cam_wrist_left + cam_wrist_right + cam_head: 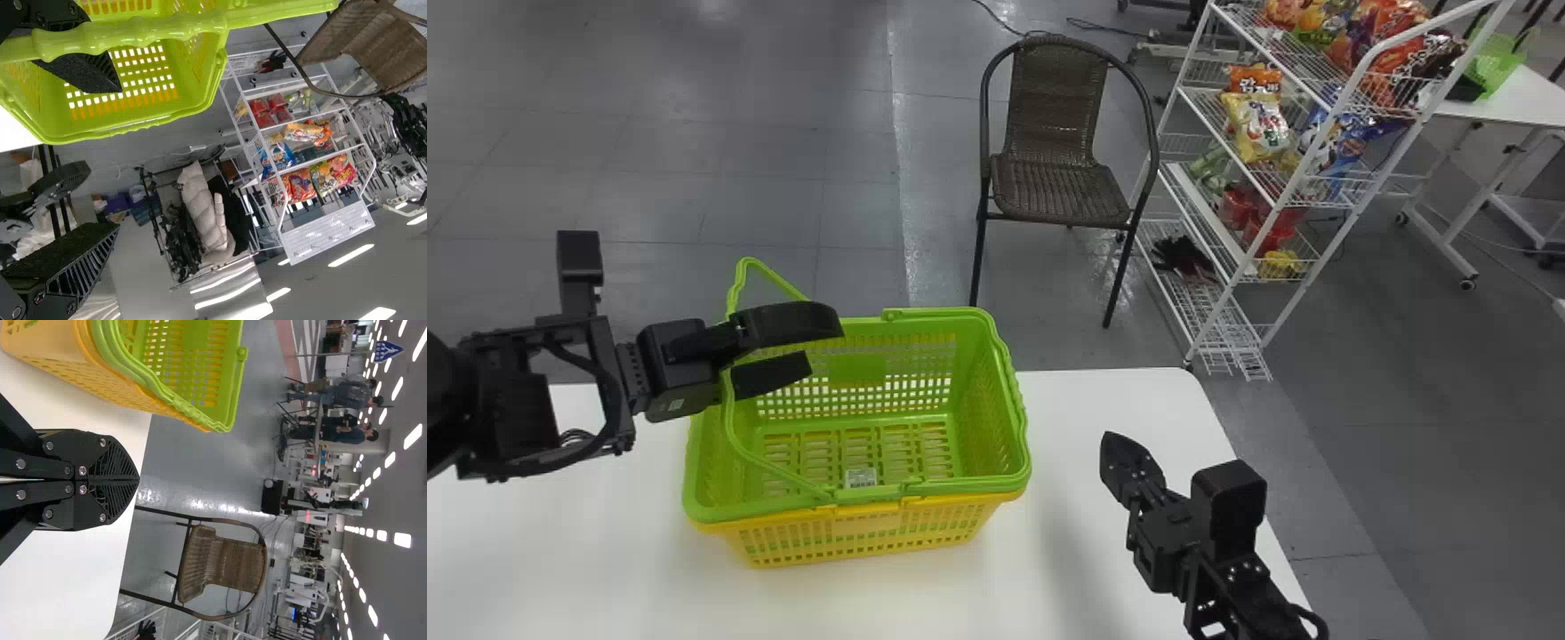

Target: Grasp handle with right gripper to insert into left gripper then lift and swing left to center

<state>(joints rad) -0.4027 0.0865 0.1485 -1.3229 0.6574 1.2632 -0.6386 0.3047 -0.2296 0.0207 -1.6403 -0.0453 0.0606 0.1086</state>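
Tapered black right gripper [1113,452]; glossy green handle [732,427], latticed basket [983,409].

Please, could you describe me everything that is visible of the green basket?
The green basket, seemingly plastic, has perforated walls, a slotted floor and a pale label inside. It sits upright and empty, nested in the yellow basket on the white table. One handle is raised at its left end, by the open left gripper; whether they touch, I cannot tell.
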